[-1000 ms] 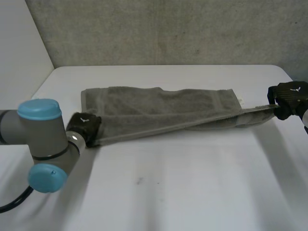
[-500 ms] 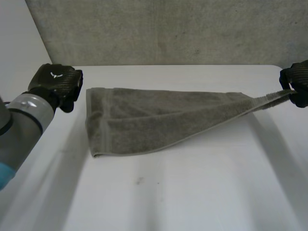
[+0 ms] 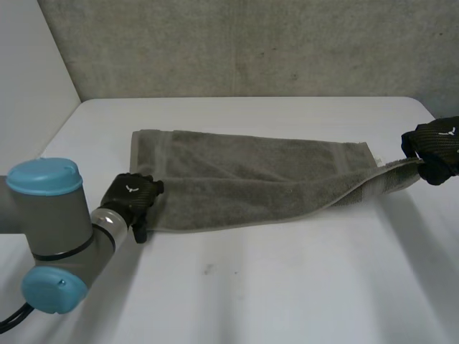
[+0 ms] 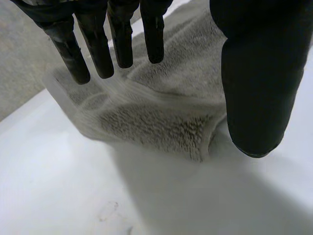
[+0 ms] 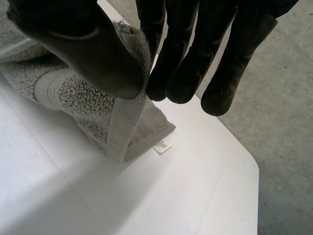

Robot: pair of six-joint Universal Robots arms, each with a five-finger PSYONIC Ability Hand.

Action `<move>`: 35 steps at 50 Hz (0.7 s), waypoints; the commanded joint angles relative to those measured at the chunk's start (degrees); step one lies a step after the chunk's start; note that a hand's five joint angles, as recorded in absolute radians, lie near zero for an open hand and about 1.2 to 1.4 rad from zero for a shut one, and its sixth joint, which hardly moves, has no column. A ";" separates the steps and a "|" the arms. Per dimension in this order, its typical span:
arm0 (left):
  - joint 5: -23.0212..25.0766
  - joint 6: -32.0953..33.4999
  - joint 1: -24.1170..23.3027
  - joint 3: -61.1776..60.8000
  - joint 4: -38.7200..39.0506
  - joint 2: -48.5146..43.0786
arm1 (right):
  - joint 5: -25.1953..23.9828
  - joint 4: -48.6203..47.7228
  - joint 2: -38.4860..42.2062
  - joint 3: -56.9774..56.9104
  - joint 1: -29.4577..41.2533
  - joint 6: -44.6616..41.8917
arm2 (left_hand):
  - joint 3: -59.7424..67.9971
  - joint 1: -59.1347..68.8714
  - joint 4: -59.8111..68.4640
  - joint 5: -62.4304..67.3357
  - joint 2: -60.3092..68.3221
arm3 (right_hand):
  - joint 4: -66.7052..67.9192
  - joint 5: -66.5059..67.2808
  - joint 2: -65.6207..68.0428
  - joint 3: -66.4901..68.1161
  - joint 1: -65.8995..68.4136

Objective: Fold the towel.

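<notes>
White bench [image 3: 287, 287], grey wall behind. Grey towel [image 3: 244, 179] lies lengthwise across the middle of the bench, nearer the far edge than the near one. Its left end is toward the bench's left edge and its right end reaches almost to the right edge. Towel is doubled over; the upper layer slants across it and narrows toward the right end, which is lifted off the bench.

Left arm [image 3: 50, 215] comes in from the near-left corner of the bench. Left hand [image 3: 133, 201] sits at the towel's near-left corner. In the left wrist view the left hand's fingers [image 4: 98, 49] are straight and the thumb is spread away, hovering over that corner of the towel [image 4: 161, 117] and gripping nothing; hand is open.

Right hand [image 3: 434, 147] is at the bench's right edge, at the towel's raised right corner. The right wrist view shows that corner of the towel [image 5: 63, 93] pinched between thumb and fingers [image 5: 171, 58]; hand is closed on the towel.

Small white label [image 5: 162, 146] pokes out from the towel's edge, lying on the bench below the right hand.
</notes>
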 commanded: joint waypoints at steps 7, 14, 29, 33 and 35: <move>0.09 0.09 0.07 4.08 0.17 -5.33 | 0.08 -1.56 1.63 -0.01 -0.44 0.00 | 11.10 11.18 11.23 10.99 11.12 | 3.24 3.26 3.49 3.61 3.97; -0.09 0.17 0.07 6.19 0.17 -7.09 | -0.01 -1.82 2.16 -0.01 -1.05 -0.09 | 20.37 20.44 20.50 20.26 20.38 | 3.24 3.26 3.49 3.61 3.97; -1.40 0.17 0.60 9.10 -0.44 -4.03 | 0.17 -2.35 2.07 -0.54 -2.19 -0.09 | 59.37 59.45 59.50 59.26 59.39 | 3.24 3.26 3.49 3.61 3.97; -1.67 0.26 1.57 6.98 -0.88 0.73 | 0.08 -1.82 1.63 -0.72 -3.07 -0.27 | 59.37 59.45 59.50 59.26 59.39 | 3.24 3.26 3.49 3.61 3.97; -1.23 0.44 2.36 4.87 -1.15 3.37 | -0.01 -1.21 1.54 -0.72 -3.43 -0.35 | 59.37 59.45 59.50 59.26 59.39 | 3.24 3.26 3.49 3.61 3.97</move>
